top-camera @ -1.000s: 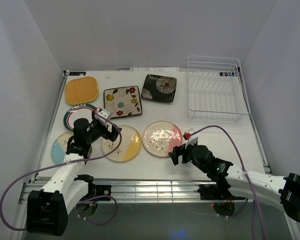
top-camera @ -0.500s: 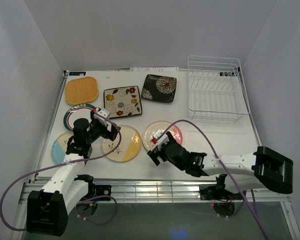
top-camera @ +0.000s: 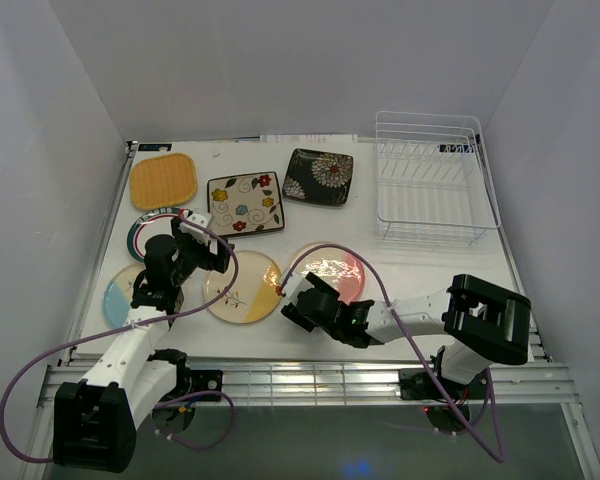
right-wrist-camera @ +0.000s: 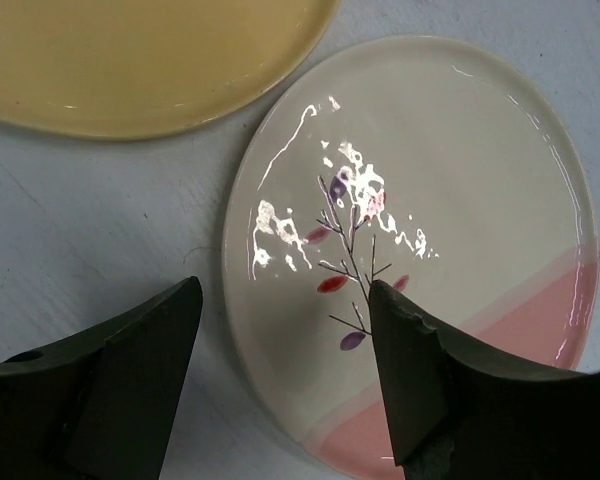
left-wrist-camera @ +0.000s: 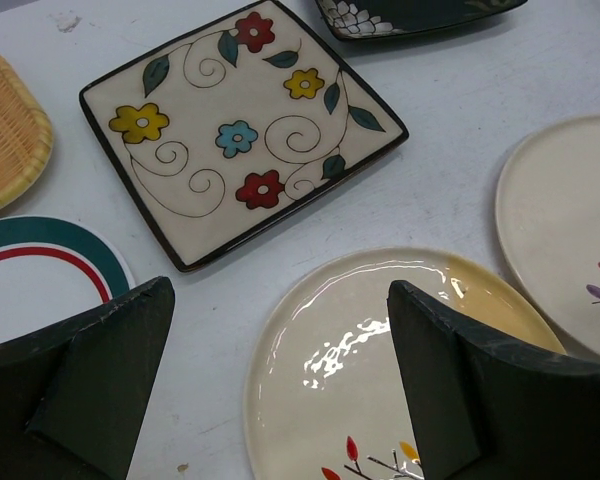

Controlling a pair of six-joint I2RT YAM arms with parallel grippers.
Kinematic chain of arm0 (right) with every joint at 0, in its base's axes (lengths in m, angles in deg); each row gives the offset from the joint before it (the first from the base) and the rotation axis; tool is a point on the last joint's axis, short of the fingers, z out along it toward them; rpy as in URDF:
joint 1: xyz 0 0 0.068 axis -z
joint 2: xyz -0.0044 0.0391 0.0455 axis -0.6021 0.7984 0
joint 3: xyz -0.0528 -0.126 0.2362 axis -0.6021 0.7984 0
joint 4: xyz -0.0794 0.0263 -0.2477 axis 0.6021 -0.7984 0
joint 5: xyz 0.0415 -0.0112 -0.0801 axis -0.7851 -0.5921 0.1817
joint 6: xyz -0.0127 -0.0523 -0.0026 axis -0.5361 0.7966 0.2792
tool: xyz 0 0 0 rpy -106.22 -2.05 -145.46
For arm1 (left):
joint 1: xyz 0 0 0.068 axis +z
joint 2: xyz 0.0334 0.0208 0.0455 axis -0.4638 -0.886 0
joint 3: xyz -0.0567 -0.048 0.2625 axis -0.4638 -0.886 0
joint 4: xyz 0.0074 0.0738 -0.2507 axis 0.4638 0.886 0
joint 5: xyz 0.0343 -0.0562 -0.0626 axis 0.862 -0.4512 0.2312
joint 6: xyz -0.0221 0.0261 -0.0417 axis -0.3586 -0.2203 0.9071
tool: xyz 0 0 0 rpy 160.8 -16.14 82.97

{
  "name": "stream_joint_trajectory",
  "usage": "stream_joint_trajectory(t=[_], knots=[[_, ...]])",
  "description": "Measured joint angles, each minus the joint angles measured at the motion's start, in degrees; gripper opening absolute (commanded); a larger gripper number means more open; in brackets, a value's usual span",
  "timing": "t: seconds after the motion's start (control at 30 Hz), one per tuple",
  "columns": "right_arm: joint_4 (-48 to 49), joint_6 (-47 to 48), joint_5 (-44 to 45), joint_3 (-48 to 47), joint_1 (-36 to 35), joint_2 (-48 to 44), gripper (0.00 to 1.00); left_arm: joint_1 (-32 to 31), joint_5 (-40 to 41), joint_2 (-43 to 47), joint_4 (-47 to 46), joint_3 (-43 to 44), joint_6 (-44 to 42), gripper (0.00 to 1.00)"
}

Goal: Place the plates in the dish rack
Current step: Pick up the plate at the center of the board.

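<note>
Seven plates lie flat on the table: orange (top-camera: 163,180), cream floral (top-camera: 245,203), black floral (top-camera: 318,176), green-rimmed (top-camera: 145,228), blue-cream (top-camera: 113,302), yellow-cream (top-camera: 242,287) and pink-cream (top-camera: 335,268). The white wire dish rack (top-camera: 432,185) stands at the back right with nothing in it. My left gripper (top-camera: 216,256) (left-wrist-camera: 280,330) hovers open over the far-left edge of the yellow-cream plate (left-wrist-camera: 380,350). My right gripper (top-camera: 288,300) (right-wrist-camera: 280,310) is open and low, straddling the near-left rim of the pink-cream plate (right-wrist-camera: 430,200). One finger is over the table, the other over the plate.
White walls close in the table on three sides. The yellow-cream plate (right-wrist-camera: 150,60) lies just left of the right gripper. A metal rail (top-camera: 300,375) runs along the near edge. Purple cables trail from both wrists.
My right arm has swung left across the front, from the pink-cream plate's right side to its near-left rim, and its jaws have narrowed a little. The left arm has barely moved.
</note>
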Motion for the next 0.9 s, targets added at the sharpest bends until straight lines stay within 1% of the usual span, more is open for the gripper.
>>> stream_joint_trajectory(t=[0.07,0.13,0.17,0.33,0.4,0.43,0.47,0.53,0.6,0.63,0.7,0.73,0.8,0.83,0.87,0.9], knots=[[-0.07,0.37,-0.22,-0.55,0.0,1.03,0.7,0.02,0.59,-0.02,-0.09,0.02,0.28,0.98],[-0.07,0.68,-0.81,-1.03,0.0,1.81,0.62,0.0,1.05,-0.04,-0.09,0.02,0.55,0.98],[-0.04,0.79,-1.14,-1.2,0.0,2.12,0.6,0.0,1.2,-0.04,-0.09,0.02,0.59,0.98],[0.07,0.68,-2.25,-1.64,0.0,3.28,0.56,0.0,1.57,-0.15,-0.11,0.04,0.79,0.98],[0.07,0.74,-2.45,-2.01,0.02,3.67,0.5,0.0,1.64,-0.2,-0.11,0.04,0.79,0.98],[0.07,0.76,-2.51,-2.23,0.02,3.96,0.5,0.0,1.64,-0.26,-0.11,0.04,0.79,0.98],[0.13,0.72,-2.56,-2.47,0.02,4.28,0.45,0.0,1.64,-0.31,-0.11,0.04,0.79,0.98],[0.11,0.76,-2.78,-3.06,0.04,4.92,0.43,0.02,1.66,-0.37,-0.11,0.04,0.81,0.98],[0.09,0.81,-2.95,-3.58,0.07,5.49,0.36,0.0,1.66,-0.52,-0.11,0.04,0.83,0.98],[0.0,0.85,-3.04,-3.8,0.09,5.75,0.35,0.0,1.66,-0.57,-0.11,0.04,0.87,0.98],[0.0,0.85,-3.23,-4.22,0.2,6.21,0.29,0.0,1.66,-0.68,-0.11,0.07,0.96,0.98],[0.0,0.98,-3.23,-4.31,0.28,6.34,0.28,0.0,1.66,-0.74,-0.11,0.09,0.96,0.98],[0.0,1.01,-3.34,-4.37,0.35,6.38,0.2,0.0,1.66,-0.81,-0.11,0.09,0.96,0.98],[-0.04,1.09,-3.34,-4.52,0.35,6.38,0.18,0.0,1.66,-0.85,-0.11,0.09,0.96,0.98],[0.0,1.09,-3.39,-4.55,0.35,6.4,0.13,0.0,1.66,-0.9,-0.11,0.09,0.96,0.98],[0.0,1.11,-3.39,-4.55,0.33,6.4,0.12,0.0,1.64,-0.94,-0.11,0.09,0.96,0.98]])
